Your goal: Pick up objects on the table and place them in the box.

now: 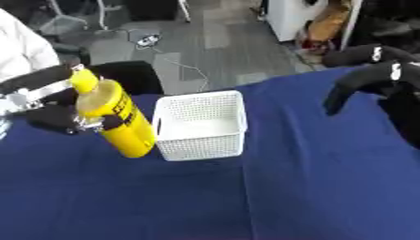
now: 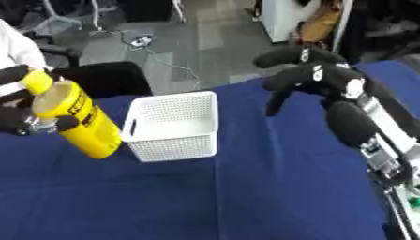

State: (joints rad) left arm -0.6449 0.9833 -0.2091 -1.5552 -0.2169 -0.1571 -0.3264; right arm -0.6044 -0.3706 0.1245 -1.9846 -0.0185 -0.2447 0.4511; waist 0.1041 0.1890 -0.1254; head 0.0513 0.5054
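Gripping a yellow bottle (image 1: 115, 119), the left hand (image 1: 57, 117) enters from the left edge of the left eye view, its black fingers curled round the bottle's upper body just under the neck. The bottle is tilted, its yellow cap (image 1: 83, 79) leaning up and to the left while its base points down toward the blue-covered desk (image 1: 311, 187). It carries a black label with lettering too small to read. The base sits just beside the left wall of a white mesh box (image 1: 201, 124), at about the height of the box's lower edge; whether the bottle touches the cloth cannot be told from here. The box stands upright on the desk with nothing visible inside it. At the right edge, part of the right hand (image 1: 369, 82) shows, black fingers pointing left above the desk, tips curved down.

The right eye view shows the right hand (image 2: 316, 77) more fully. It hangs above the far right part of the desk, well apart from the box (image 2: 172, 126), with its fingers relaxed, pointing left with the tips curved down, and holding nothing. Its silver-white metal forearm (image 2: 357, 122) runs down toward the lower right corner. The bottle (image 2: 82, 124) here lies close to the left edge, tilted the same way, with the left hand (image 2: 20, 119) only partly in view around it.
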